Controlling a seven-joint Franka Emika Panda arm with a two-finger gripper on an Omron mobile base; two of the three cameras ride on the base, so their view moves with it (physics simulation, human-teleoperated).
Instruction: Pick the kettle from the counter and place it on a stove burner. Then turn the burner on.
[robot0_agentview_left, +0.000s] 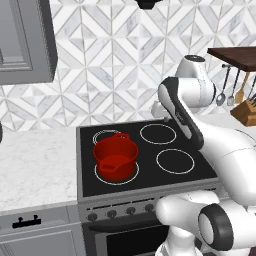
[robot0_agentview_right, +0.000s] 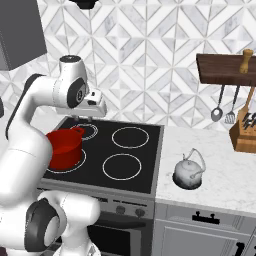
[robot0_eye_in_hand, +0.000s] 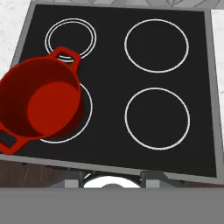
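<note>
I see the kettle (robot0_agentview_right: 189, 171) upright on the counter (robot0_agentview_right: 220, 175) just right of the cooktop (robot0_agentview_right: 145, 160), well apart from my gripper (robot0_agentview_right: 95, 107), which hangs high near the middle of the cooktop's front edge, jaw width I cannot tell

red pot (robot0_eye_in_hand: 39, 105) blocking front-left ring, right stove burner (robot0_eye_in_hand: 157, 118) apparently clear
</note>
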